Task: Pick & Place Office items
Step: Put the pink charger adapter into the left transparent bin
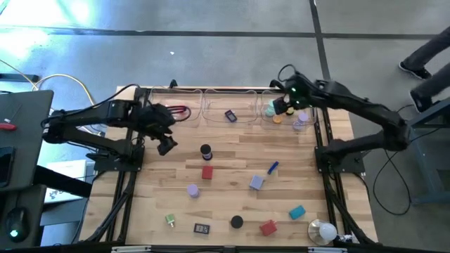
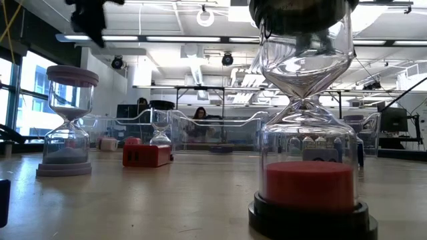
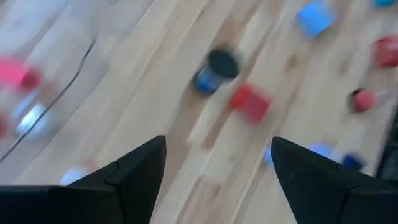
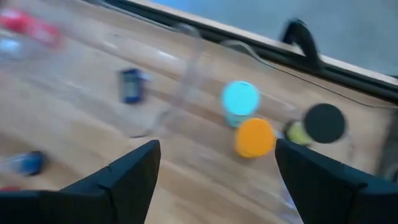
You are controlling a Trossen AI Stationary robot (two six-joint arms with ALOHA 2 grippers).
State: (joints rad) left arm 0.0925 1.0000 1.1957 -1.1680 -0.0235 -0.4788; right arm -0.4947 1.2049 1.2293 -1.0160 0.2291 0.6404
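Partly done: teal cap (image 4: 240, 98), orange cap (image 4: 255, 137) and black cap (image 4: 324, 123) trayed just ahead of spread, empty right gripper (image 4: 214, 171); red block (image 3: 250, 102) and others loose beyond spread, empty left gripper (image 3: 217, 168).

The left gripper (image 1: 166, 144) is held above the table's left-centre with its fingers (image 3: 134, 171) spread apart, the arm bent in from the left. The right gripper (image 1: 285, 105) is poised at the far right, fingers (image 4: 134, 174) parted
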